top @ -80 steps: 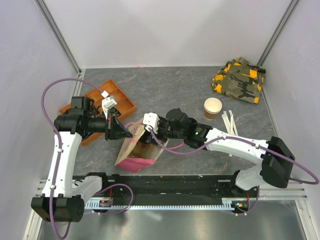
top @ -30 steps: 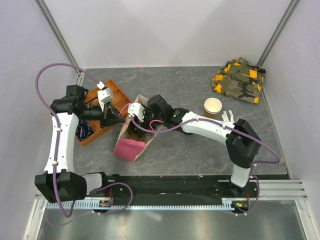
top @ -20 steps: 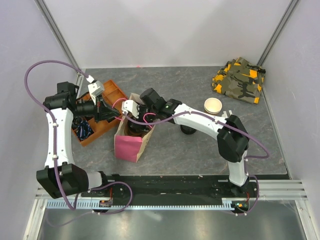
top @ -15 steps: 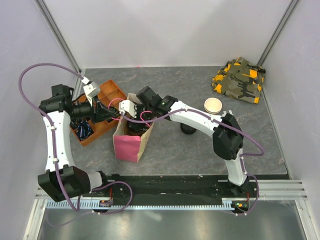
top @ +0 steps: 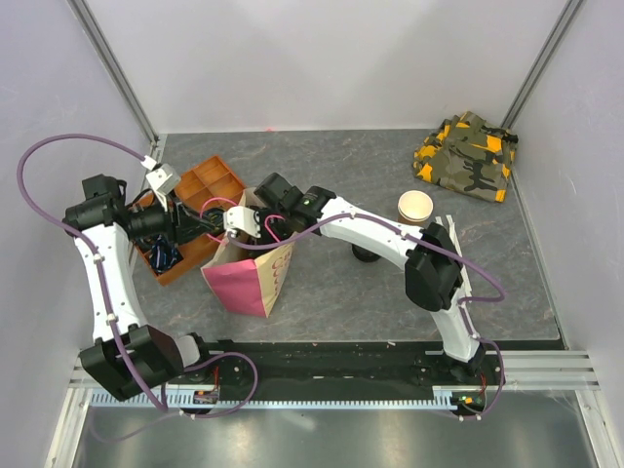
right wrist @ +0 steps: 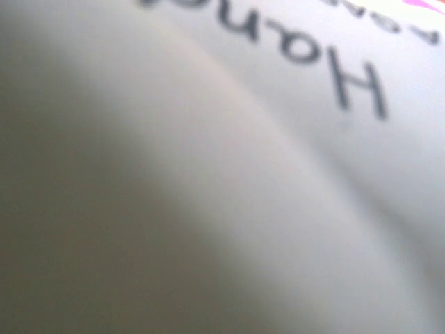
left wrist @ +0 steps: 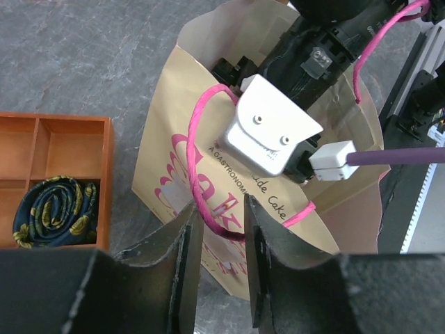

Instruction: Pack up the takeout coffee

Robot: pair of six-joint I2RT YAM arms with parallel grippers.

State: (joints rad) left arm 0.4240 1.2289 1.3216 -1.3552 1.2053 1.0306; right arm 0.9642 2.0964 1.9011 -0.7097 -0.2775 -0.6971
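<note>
paper bag [top: 244,281] stands at the near left, just right of the orange tray [top: 211,181]. left gripper [left wrist: 220,207] faces its side, fingers slightly parted, pinching nothing (pink handle [left wrist: 201,167] just beyond the tips). right gripper is down inside the bag, hidden – cannot tell its jaws, nor where the takeout coffee is.

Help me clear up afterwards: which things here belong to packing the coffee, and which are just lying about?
Job: paper bag; the takeout coffee too, though I cannot tell where it is.
Lying about: lidless cup, orange tray, rolled tie, camouflage cloth, white sticks.
</note>
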